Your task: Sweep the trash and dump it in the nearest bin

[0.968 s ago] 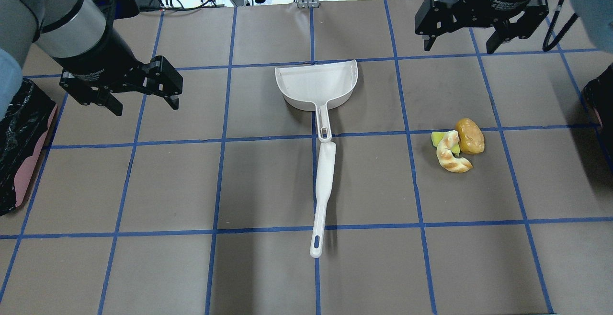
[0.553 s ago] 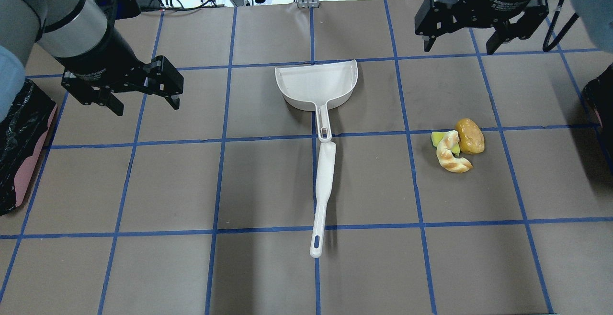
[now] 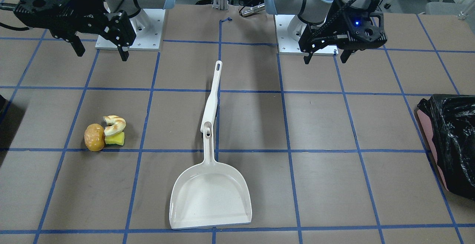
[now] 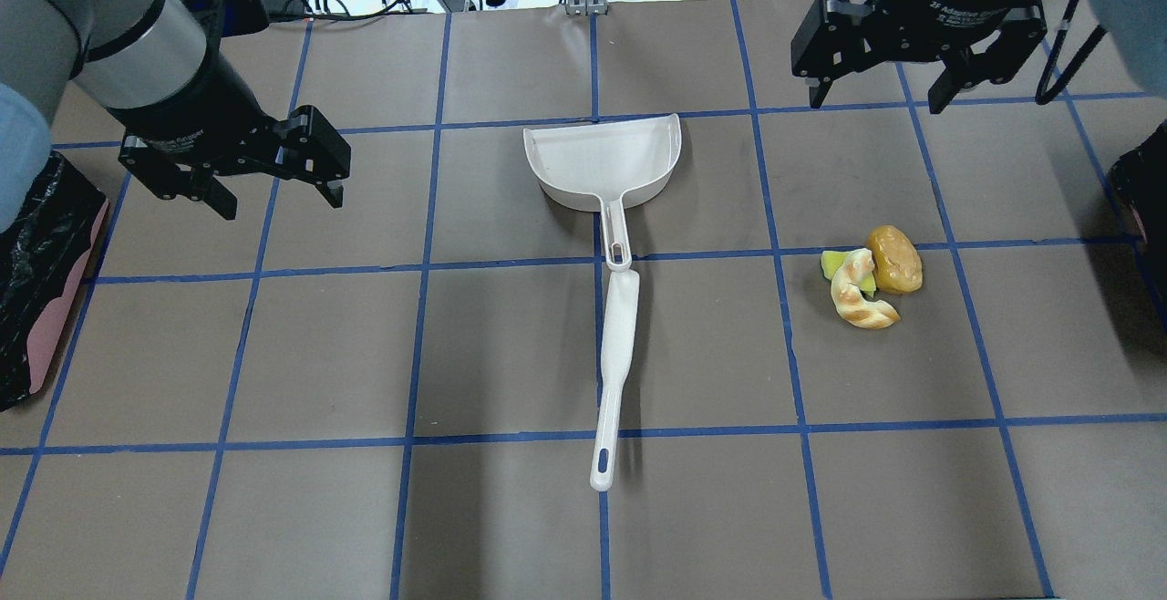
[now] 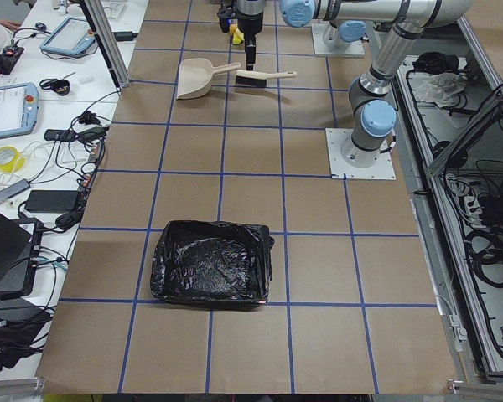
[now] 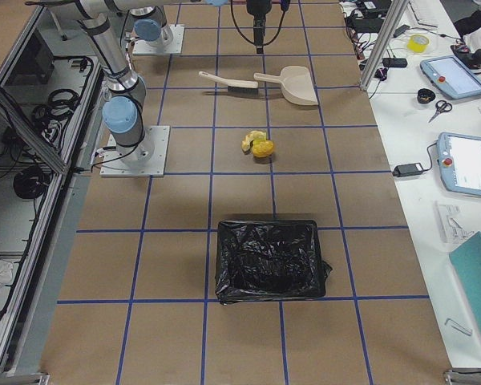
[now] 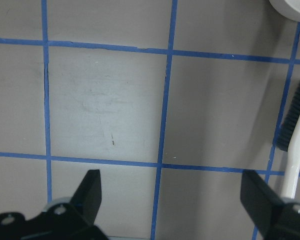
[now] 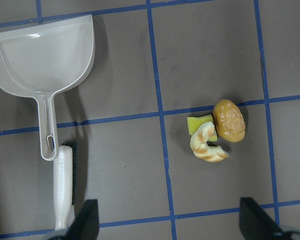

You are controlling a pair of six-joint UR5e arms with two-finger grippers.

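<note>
Above the table (image 4: 511, 345) | left end effector (image 4: 281, 206) wide, empty | right end effector (image 4: 878, 104) wide, empty

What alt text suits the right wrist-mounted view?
Three toy food pieces, an orange-brown bun, a ring pastry and a yellow-green block, huddle together at right on a brown table gridded with blue tape. A white dustpan lies empty at upper left, a brush below its handle; the open right end effector frames the bottom edge.
</note>
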